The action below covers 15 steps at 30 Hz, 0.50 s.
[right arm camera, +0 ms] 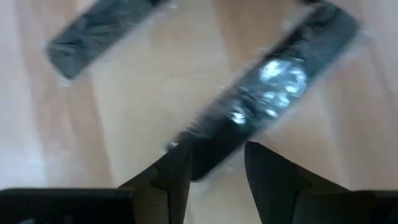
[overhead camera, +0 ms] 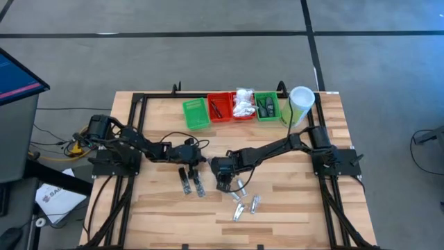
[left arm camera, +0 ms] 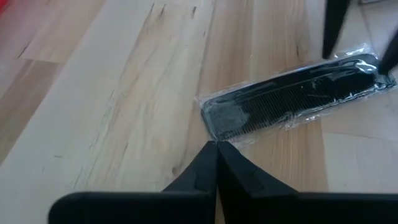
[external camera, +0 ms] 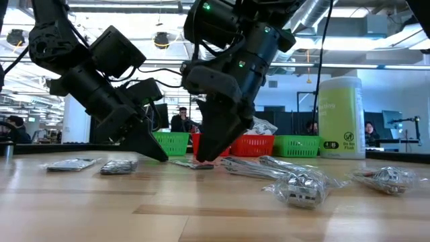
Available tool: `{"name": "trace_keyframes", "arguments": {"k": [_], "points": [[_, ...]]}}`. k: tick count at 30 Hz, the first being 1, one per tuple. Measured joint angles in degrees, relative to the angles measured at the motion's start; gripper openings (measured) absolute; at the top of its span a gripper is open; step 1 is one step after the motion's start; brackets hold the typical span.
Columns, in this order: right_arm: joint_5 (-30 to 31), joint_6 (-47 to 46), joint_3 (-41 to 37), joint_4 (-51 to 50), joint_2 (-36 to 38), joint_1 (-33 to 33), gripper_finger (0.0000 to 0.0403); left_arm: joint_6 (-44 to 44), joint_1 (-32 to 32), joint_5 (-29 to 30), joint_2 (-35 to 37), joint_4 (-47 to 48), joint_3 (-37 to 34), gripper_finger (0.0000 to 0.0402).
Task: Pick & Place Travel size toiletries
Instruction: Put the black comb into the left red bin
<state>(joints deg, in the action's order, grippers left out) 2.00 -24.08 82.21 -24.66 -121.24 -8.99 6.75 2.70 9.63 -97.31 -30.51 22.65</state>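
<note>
Left end effector (left arm camera: 214, 163) fingers together, empty; the wrapped comb (left arm camera: 292, 102) lies just beyond its tip, long axis crosswise. Right end effector (right arm camera: 214, 163), fingers apart, straddles one end of the same wrapped comb (right arm camera: 267, 93) on the worktop (overhead camera: 291, 222).

Clear-wrapped black combs (overhead camera: 192, 182) lie flat on the wooden table (overhead camera: 139, 208), with small silver tubes (overhead camera: 246, 203) scattered just beside them, nearer the table's front edge.
</note>
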Motion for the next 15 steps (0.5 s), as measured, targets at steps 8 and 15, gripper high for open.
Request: {"name": "trace_keyframes", "arguments": {"k": [8,15], "points": [[-0.6,-1.4,0.3,2.3,-1.7,0.5,0.0165,1.2,0.1,-2.7,0.6,-1.5,0.0,0.0000],[-1.4,-4.1,0.8,4.9,-5.8,0.8,0.0182,1.7,0.1,-2.5,0.6,-2.1,-0.1,0.0000]]}}
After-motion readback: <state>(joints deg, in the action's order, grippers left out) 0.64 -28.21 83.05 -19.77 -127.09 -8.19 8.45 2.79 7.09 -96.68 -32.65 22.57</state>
